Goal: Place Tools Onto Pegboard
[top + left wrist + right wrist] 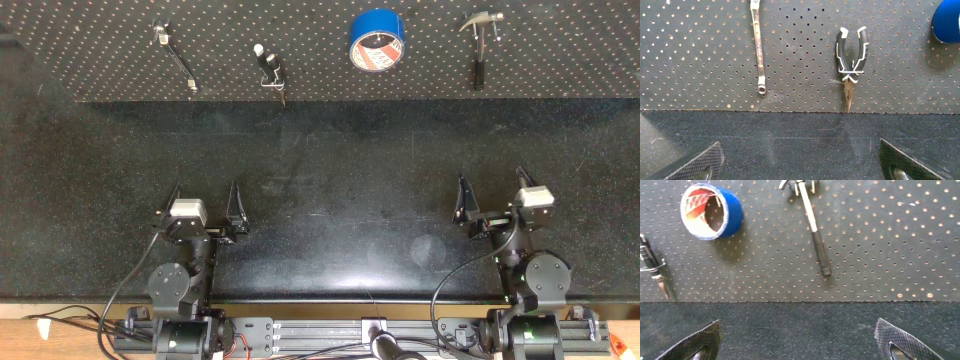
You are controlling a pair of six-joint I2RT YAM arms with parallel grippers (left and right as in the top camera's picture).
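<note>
We see four tools hanging on the pegboard (pixel 90 50) along the desk's (pixel 330 170) far edge. The wrench (pixel 176 57) hangs farthest left, then the pliers (pixel 852 57), nose down, then the blue tape roll (pixel 377 41), and the hammer (pixel 480 45) farthest right, head up. Our left gripper (pixel 206 192) sits near the desk's front edge, fingers spread wide and holding nothing. Our right gripper (pixel 490 182) sits likewise, wide and empty.
</note>
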